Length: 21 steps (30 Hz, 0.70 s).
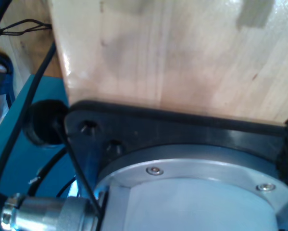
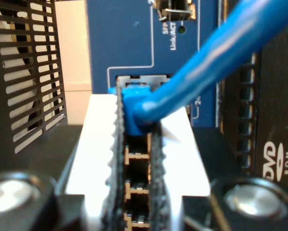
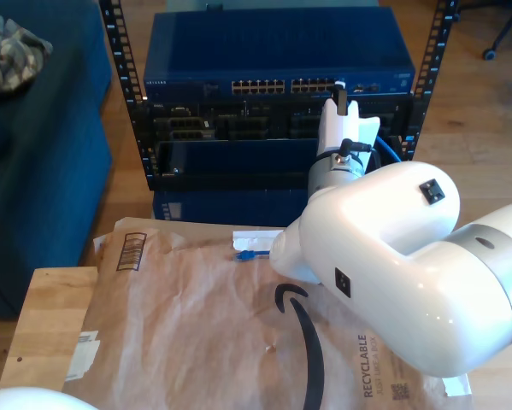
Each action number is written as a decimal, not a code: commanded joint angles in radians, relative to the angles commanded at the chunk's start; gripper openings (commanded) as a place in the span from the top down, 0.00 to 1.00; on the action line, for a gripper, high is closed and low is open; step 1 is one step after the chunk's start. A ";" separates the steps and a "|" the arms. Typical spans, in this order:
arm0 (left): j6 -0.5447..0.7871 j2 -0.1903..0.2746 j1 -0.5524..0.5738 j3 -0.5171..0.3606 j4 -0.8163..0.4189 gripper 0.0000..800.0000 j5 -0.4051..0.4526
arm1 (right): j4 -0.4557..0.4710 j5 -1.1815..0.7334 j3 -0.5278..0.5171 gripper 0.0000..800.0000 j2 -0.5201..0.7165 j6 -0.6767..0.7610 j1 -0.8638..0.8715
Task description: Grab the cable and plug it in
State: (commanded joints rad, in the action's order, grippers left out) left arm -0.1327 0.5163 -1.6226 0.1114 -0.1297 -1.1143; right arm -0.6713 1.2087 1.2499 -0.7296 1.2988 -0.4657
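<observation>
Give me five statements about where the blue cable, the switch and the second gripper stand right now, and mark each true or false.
1. My second gripper is shut on the cable. True.
2. The plug is held up at the blue switch. True.
3. The cable is grey. False: it is bright blue.
4. The cable's other plug hangs off the rack. False: it lies on the brown paper.
5. The switch sits under the paper. False: it is mounted in the rack, behind the paper.
</observation>
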 joint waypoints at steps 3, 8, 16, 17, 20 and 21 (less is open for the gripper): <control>0.000 0.000 0.000 0.000 0.000 0.00 0.000 | 0.000 -0.003 0.025 1.00 -0.005 0.000 0.000; 0.000 0.000 0.000 0.000 0.000 0.00 0.000 | 0.006 -0.003 0.017 0.80 -0.003 0.000 0.000; 0.000 0.000 0.000 0.000 0.000 0.00 0.000 | 0.006 -0.029 -0.034 0.52 0.043 0.000 -0.002; 0.000 0.000 0.000 0.000 0.000 0.00 0.000 | 0.006 -0.031 -0.055 0.51 0.061 0.000 -0.002; 0.000 0.000 -0.002 0.000 0.000 0.00 0.000 | 0.009 -0.052 -0.138 0.45 0.124 0.000 -0.002; 0.000 0.000 0.000 0.000 0.000 0.00 0.000 | 0.011 -0.074 -0.172 0.41 0.149 -0.002 0.000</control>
State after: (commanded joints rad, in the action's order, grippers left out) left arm -0.1327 0.5163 -1.6226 0.1114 -0.1297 -1.1143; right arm -0.6605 1.1350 1.0781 -0.5808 1.2973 -0.4657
